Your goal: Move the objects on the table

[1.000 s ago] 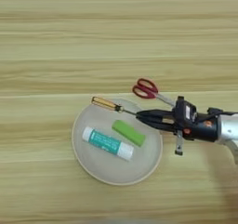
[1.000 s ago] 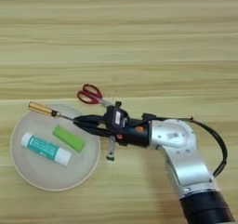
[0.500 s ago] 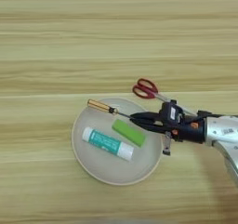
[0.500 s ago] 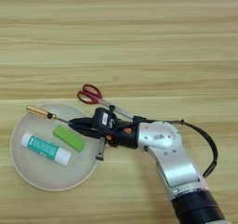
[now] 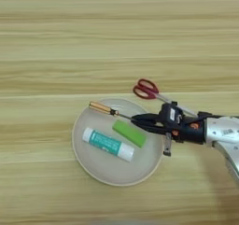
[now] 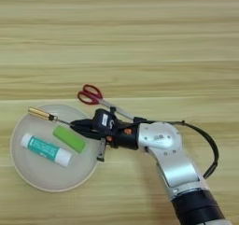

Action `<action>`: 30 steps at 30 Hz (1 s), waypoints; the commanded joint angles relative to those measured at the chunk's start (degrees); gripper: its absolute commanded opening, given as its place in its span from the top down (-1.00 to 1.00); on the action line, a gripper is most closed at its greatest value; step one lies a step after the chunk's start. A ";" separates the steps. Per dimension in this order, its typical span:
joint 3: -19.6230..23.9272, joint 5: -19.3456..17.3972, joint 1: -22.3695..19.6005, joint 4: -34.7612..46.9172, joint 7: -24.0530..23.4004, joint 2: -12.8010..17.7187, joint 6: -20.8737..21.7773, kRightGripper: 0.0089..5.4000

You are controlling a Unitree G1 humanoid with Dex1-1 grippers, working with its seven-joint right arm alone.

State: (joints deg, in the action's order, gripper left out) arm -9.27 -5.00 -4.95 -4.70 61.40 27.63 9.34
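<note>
The thin screwdriver, with its amber handle [image 5: 101, 108] over the plate's upper-left rim, runs its shaft right into my right gripper [image 5: 136, 121]. The gripper's black fingers lie low over the plate's right side, pointing left and shut on the shaft's tip. In the right eye view the same gripper [image 6: 74, 123] and handle [image 6: 38, 113] show. The white glue stick [image 5: 107, 144] with a teal label lies slanted inside the plate. Red-handled scissors [image 5: 146, 89] rest on the table [image 5: 93, 42] just above my wrist.
A round beige plate [image 5: 107, 170] sits at centre-left. A green block [image 5: 129, 133] lies in it beside the glue stick, just under my fingertips. My silver forearm [image 6: 161, 142] comes in from the bottom right with a black cable looping behind it.
My arm has slid left over the plate's right side, carrying the screwdriver with it. The handle has shifted slightly left and down. Glue stick, green block and scissors have stayed put.
</note>
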 commanded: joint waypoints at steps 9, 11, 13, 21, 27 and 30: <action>0.98 0.09 -2.88 1.20 -2.01 1.06 1.06 1.00; 1.09 0.02 -2.92 1.24 -2.14 0.98 1.10 1.00; 1.30 -0.06 -3.16 1.18 -2.47 0.78 1.13 1.00; 2.69 -0.50 -4.88 0.40 -4.72 0.06 1.02 0.71; 3.50 -0.67 -6.07 -0.64 -5.86 -0.05 1.09 0.46; 4.22 -0.68 -6.78 -1.36 -6.30 0.04 1.07 0.34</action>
State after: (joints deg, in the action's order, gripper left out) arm -7.11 -4.73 -7.31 -7.21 57.55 26.64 9.40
